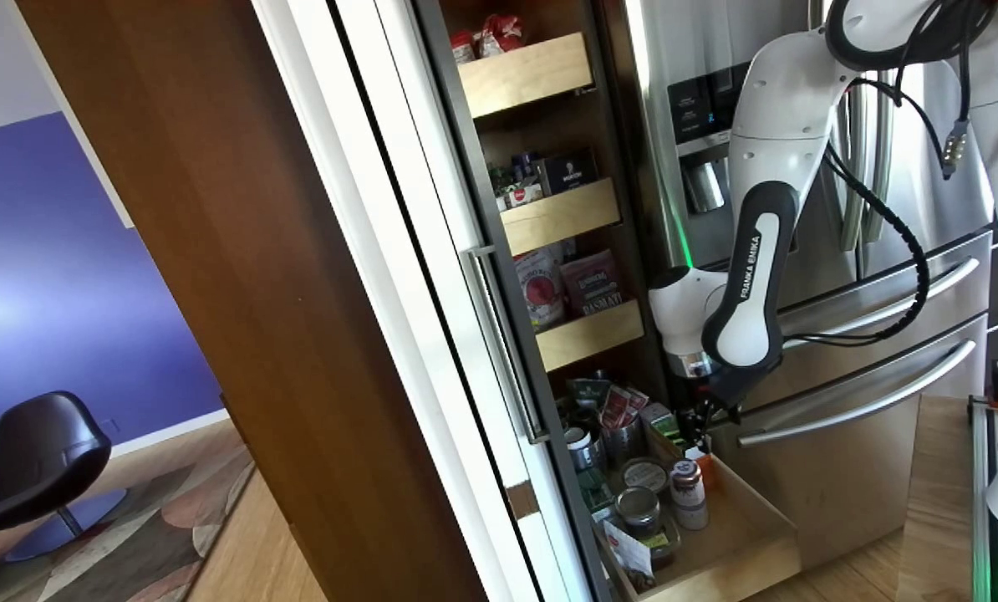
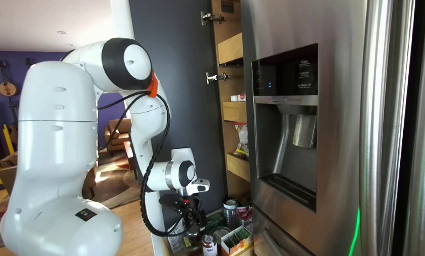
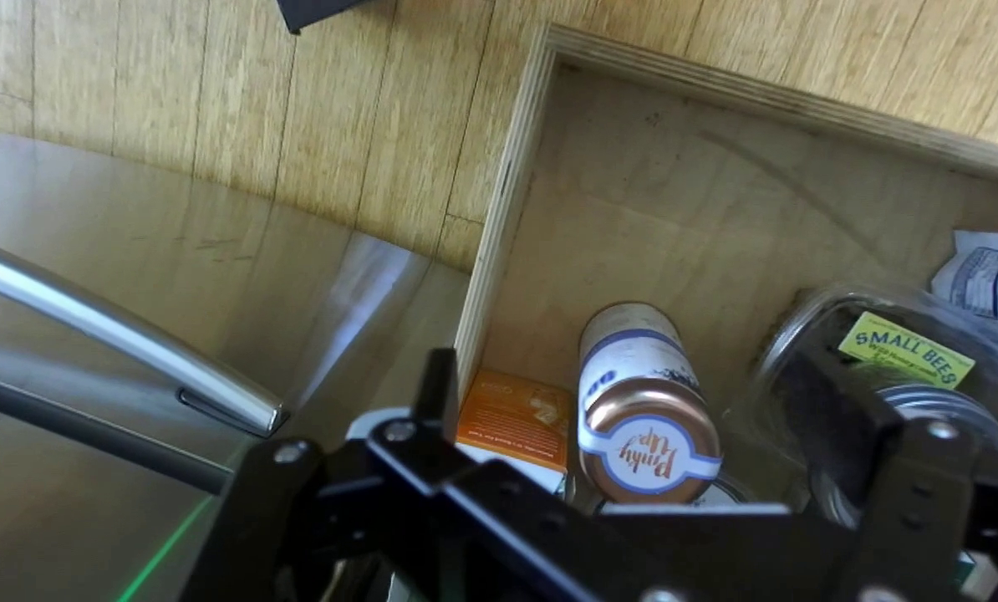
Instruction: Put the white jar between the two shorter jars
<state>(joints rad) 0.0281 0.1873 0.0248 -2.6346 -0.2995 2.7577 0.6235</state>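
The white jar (image 1: pixel 689 495) has a copper lid and stands upright in the pulled-out drawer. It also shows in an exterior view (image 2: pixel 209 245) and in the wrist view (image 3: pixel 633 355). A short glass jar with a metal lid (image 1: pixel 638 506) stands beside it. A second short jar with a round pale lid (image 1: pixel 645 474) stands behind; in the wrist view my gripper hides most of it. My gripper (image 3: pixel 635 385) is open and empty, its fingers well apart on either side of the white jar's picture. In an exterior view the gripper (image 1: pixel 704 428) hangs above the drawer.
The wooden drawer wall (image 3: pixel 503 209) runs close to the steel fridge (image 3: pixel 173 276). An orange box (image 3: pixel 516 418) stands against that wall. A clear container with a yellow-green label (image 3: pixel 908 349) and a white packet (image 3: pixel 996 276) lie right. Tall cans (image 2: pixel 230 213) stand at the back.
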